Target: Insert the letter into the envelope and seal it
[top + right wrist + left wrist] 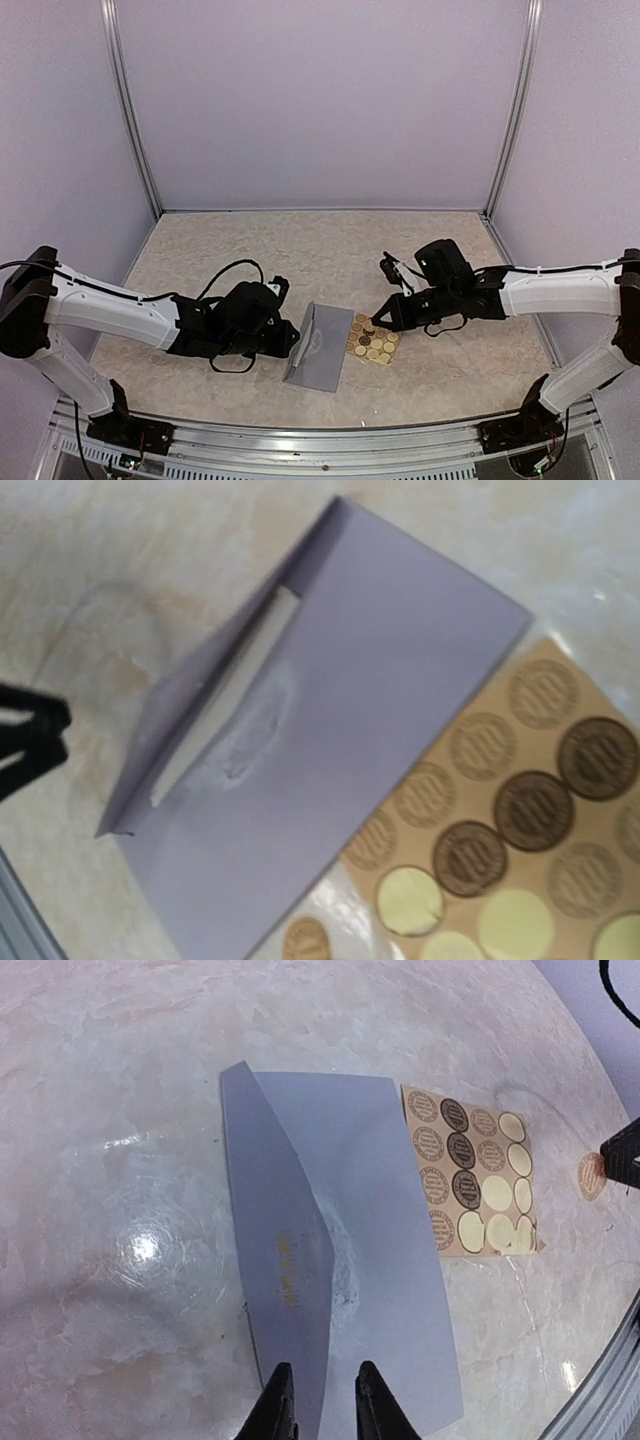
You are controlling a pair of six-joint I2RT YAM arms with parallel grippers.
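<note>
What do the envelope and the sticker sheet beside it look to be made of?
The envelope looks like matte grey-lavender paper: it holds a sharp flap crease and shows a scuffed, wrinkled patch mid-face. The sticker sheet seems tan kraft-like paper on a glossier backing, judging by the smooth cream circles where stickers are missing.

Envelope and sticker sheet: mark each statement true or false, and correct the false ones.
1. The envelope lies between the left gripper and the sticker sheet. True.
2. Every sticker is on the sheet. False: many spots are peeled, pale and blank.
3. The envelope is sealed flat. False: its flap stands partly raised.
4. The left gripper's fingers stand apart at the envelope's edge. True.
5. The right gripper is over the envelope's middle. False: it is by the sticker sheet.
</note>
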